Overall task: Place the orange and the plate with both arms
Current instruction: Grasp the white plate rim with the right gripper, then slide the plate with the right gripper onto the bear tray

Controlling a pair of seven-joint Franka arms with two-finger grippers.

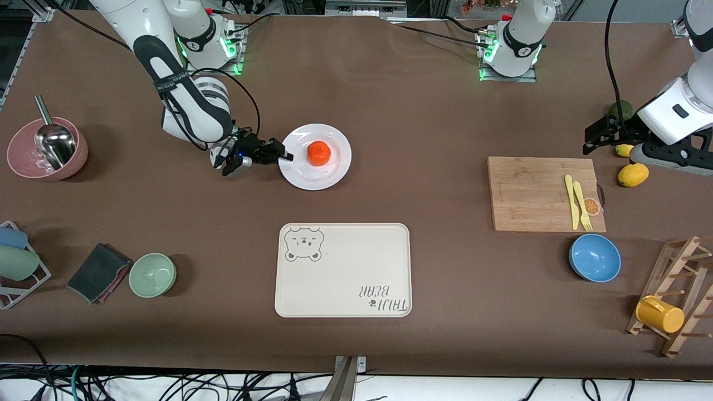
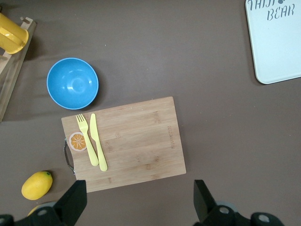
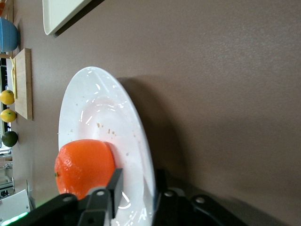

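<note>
A bright red-orange orange sits on a glossy white plate, on a brown table; the cream tray carries a grey bear print and grey lettering. The board is pale wood with an orange-slice mark, and on it lie a yellow knife and fork. Bowls are blue, pale green and pink, the mug yellow, the lemons yellow, the lime dark green, the grippers black
</note>
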